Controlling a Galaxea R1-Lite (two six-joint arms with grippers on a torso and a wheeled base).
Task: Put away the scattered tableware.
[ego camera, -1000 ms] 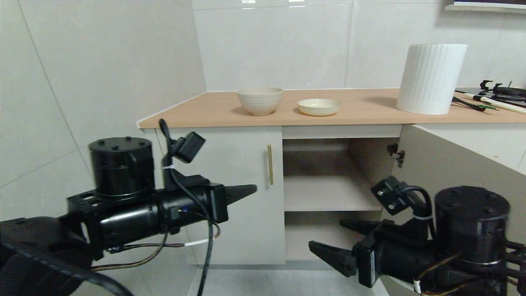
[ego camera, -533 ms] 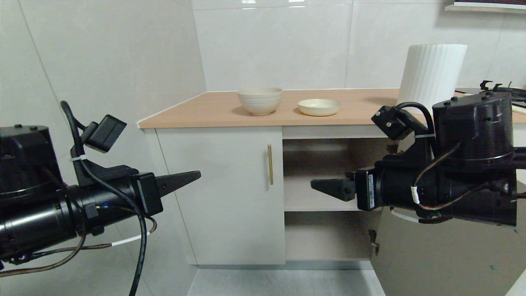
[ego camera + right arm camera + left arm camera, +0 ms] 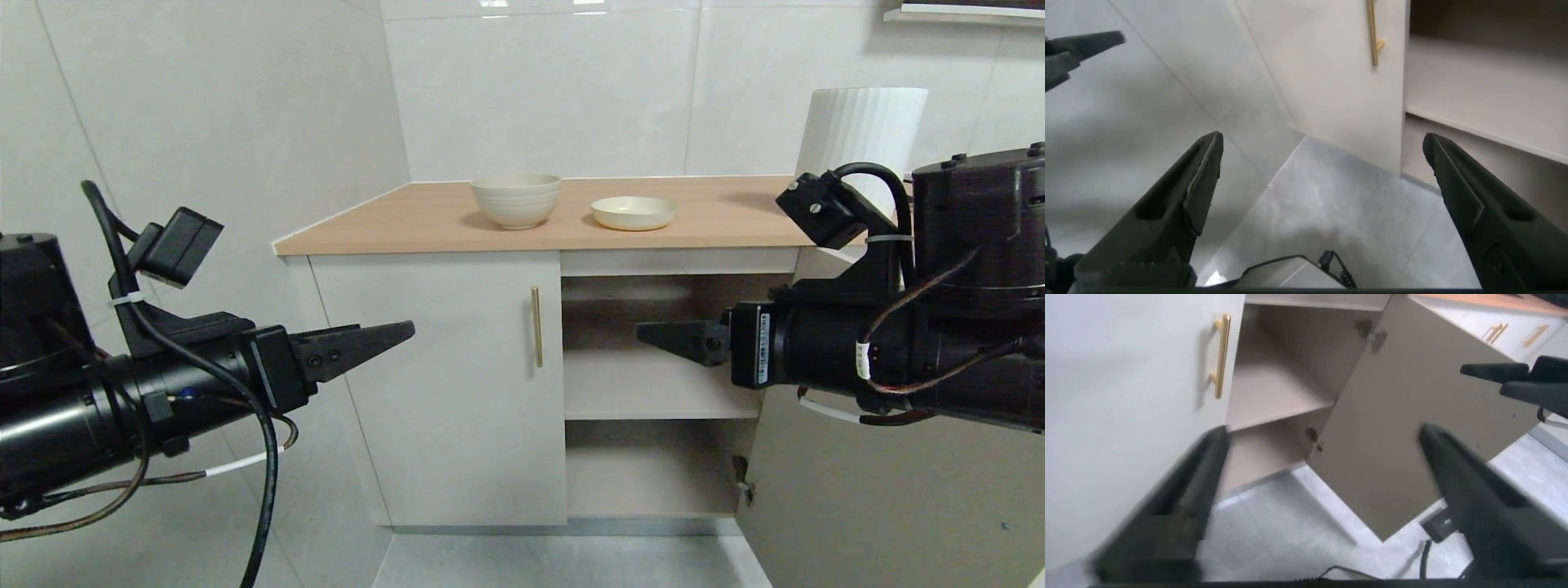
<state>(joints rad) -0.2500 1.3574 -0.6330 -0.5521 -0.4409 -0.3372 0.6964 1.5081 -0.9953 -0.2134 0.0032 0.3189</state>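
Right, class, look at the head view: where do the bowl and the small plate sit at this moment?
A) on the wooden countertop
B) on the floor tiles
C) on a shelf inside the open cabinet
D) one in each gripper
A: the bowl and the plate stand side by side on the countertop, above the cabinet shelf.

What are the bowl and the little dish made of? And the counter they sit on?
The bowl looks like matte cream ceramic, maybe melamine: dull surface, faint ridges round its side. The dish seems the same: smooth, pale. The counter looks like wood-look laminate: even light brown, flat edge.
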